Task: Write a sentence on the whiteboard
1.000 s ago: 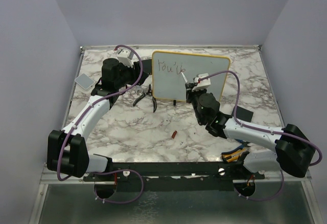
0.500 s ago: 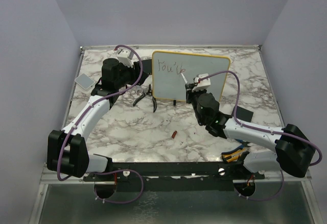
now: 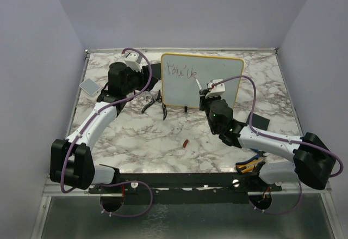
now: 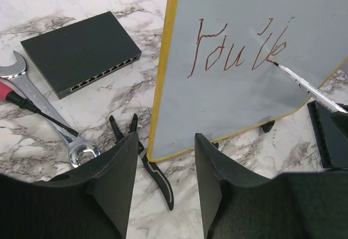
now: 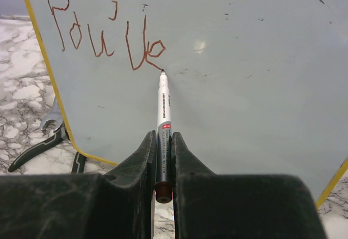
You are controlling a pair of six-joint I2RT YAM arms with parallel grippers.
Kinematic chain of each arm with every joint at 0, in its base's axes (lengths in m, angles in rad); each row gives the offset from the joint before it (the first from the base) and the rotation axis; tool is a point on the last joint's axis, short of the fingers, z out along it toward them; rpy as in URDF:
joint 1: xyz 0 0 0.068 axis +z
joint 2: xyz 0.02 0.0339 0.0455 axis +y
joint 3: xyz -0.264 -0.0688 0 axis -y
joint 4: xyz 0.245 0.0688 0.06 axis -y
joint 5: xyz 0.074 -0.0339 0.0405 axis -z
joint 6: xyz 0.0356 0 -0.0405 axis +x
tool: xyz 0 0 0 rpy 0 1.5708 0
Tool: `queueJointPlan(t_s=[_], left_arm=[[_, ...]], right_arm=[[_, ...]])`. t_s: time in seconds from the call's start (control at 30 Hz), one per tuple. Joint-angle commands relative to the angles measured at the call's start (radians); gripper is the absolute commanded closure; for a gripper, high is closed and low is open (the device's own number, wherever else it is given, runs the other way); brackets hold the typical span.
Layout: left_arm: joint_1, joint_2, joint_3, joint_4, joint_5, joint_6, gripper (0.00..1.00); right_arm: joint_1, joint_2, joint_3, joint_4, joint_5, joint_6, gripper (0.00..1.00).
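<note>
The whiteboard [image 3: 179, 91] with its yellow frame stands upright at the back middle of the table. It also shows in the left wrist view [image 4: 228, 103] and the right wrist view [image 5: 244, 86]. The sentence [image 3: 182, 71] reads "You've" in thin reddish-brown strokes on its upper left [image 4: 239, 51] [image 5: 103, 35]. My right gripper [image 5: 163, 138] is shut on a white marker [image 5: 163, 108], whose tip touches the board just below the last letter. The marker also shows in the left wrist view [image 4: 307, 86]. My left gripper [image 4: 163, 141] is open and empty, hovering by the board's lower left corner.
Black pliers [image 4: 147, 157] lie under my left gripper. A wrench [image 4: 32, 97], a red-handled screwdriver [image 4: 11, 95] and a flat black box [image 4: 79, 51] lie left of the board. A second black box [image 3: 260, 121], a grey pad [image 3: 89, 86] and a small red cap [image 3: 185, 142] lie on the table.
My right gripper has moved slightly right with the marker, and the last letter's stroke has grown on the board. The left arm has not moved.
</note>
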Motion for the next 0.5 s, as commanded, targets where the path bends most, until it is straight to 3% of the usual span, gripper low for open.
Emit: queueJointPlan(t_s=[0.0, 0.3, 0.47], left_arm=[[0.008, -0.028, -0.012, 0.014, -0.015, 0.012, 0.53], [0.008, -0.026, -0.013, 0.014, -0.017, 0.012, 0.53], [0.008, -0.033, -0.016, 0.013, -0.020, 0.014, 0.53]], right_arm=[[-0.001, -0.023, -0.017, -0.030, 0.078, 0.004, 1.00], [-0.001, -0.026, -0.017, -0.026, 0.079, -0.007, 1.00], [0.000, -0.088, -0.051, 0.003, -0.011, -0.036, 1.00]])
